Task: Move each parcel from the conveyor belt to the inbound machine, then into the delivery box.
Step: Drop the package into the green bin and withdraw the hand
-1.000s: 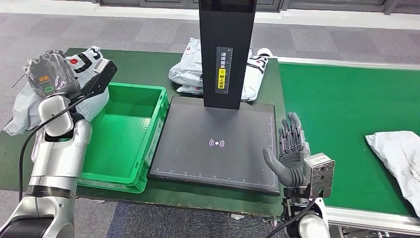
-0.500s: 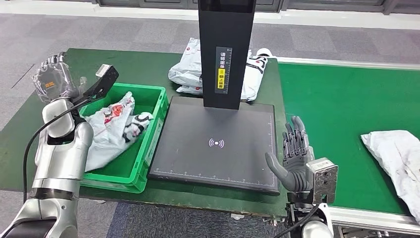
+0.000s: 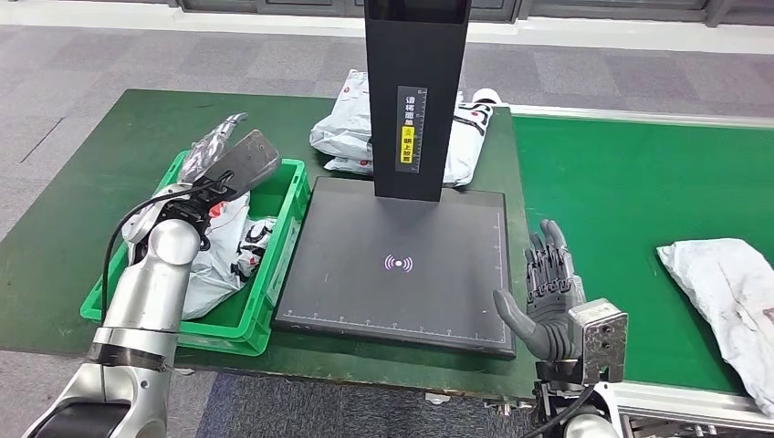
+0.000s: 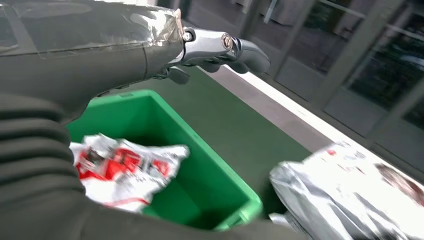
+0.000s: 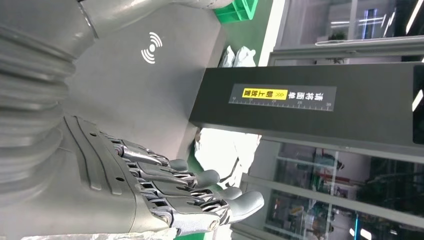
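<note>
A white parcel with red and black print [image 3: 222,248] [image 4: 125,164] lies in the green delivery box [image 3: 282,233] [image 4: 210,165]. My left hand [image 3: 214,150] [image 4: 220,46] hovers over the box's far end, fingers stretched out and holding nothing. The inbound machine's black platform [image 3: 402,265] [image 5: 150,47] carries no parcel, and its black column [image 3: 418,100] [image 5: 300,100] rises behind it. My right hand [image 3: 546,294] [image 5: 165,192] stands open, fingers up, at the platform's near right corner. A crumpled white parcel [image 3: 726,297] lies on the green conveyor belt [image 3: 630,192] at the right edge.
Two more grey-white parcels [image 3: 350,128] [image 3: 471,137] lie on the green table behind the column; one shows blurred in the left wrist view [image 4: 350,200]. The table's front edge runs just below the box and platform.
My left hand let the parcel go into the green box, then swung down and right over the box. The conveyor parcel drifted slightly left. My right hand sank a little.
</note>
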You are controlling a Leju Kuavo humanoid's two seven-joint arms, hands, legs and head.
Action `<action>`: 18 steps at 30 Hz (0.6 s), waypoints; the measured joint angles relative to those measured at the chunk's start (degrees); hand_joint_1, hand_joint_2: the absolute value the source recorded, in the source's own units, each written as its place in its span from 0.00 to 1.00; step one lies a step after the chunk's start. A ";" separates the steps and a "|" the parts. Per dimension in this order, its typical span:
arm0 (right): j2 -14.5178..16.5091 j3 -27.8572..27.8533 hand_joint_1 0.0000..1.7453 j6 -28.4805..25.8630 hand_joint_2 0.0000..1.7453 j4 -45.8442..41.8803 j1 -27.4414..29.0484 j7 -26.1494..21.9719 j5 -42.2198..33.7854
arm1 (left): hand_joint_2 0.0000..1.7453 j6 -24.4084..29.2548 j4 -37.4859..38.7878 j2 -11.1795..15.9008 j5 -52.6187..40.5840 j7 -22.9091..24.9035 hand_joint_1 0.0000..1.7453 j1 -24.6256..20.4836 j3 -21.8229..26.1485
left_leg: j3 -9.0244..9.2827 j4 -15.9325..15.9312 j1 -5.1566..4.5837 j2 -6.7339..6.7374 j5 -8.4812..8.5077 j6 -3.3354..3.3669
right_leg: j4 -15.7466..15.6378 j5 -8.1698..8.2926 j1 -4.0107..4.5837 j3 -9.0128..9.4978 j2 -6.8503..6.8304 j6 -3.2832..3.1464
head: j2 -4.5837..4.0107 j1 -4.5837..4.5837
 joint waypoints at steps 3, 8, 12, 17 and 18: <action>-0.02 -0.03 0.00 0.02 1.00 0.00 0.00 -0.02 0.00 | 0.00 -0.10 -0.02 -0.16 0.58 -0.02 0.00 -0.01 -0.25 | 0.01 0.00 0.00 0.03 -0.01 -0.01 | 0.00 0.00 0.01 -0.02 0.02 0.00 | 0.00 0.00; -0.05 -0.07 0.00 0.02 1.00 0.00 0.00 -0.02 0.00 | 0.00 -0.11 -0.01 -0.19 0.73 -0.02 0.00 -0.15 -0.97 | 0.00 0.00 0.02 0.02 0.00 -0.02 | 0.01 0.00 0.03 -0.01 0.02 0.00 | 0.01 0.00; -0.06 -0.07 0.00 0.02 1.00 0.00 0.00 -0.02 0.00 | 0.00 -0.14 -0.01 -0.19 0.83 -0.02 0.00 -0.22 -1.16 | 0.00 0.00 0.01 0.02 0.00 -0.01 | 0.01 0.00 0.02 0.00 0.02 0.00 | 0.00 0.00; -0.13 -0.07 0.00 0.90 1.00 0.10 -0.29 0.25 -0.05 | 0.50 -7.40 -0.26 -0.27 13.31 -4.38 0.00 -0.03 -1.19 | -0.02 0.00 0.01 -0.01 0.00 -0.01 | 0.01 0.00 0.00 0.01 0.00 0.00 | 0.01 0.00; -0.22 -0.07 0.00 1.16 1.00 0.29 -0.62 0.52 0.04 | 0.75 -9.79 -0.58 -0.28 18.39 -6.17 0.00 0.19 -1.19 | -0.03 0.00 0.01 -0.01 0.00 -0.01 | 0.01 0.00 0.00 0.02 -0.01 0.00 | 0.01 0.00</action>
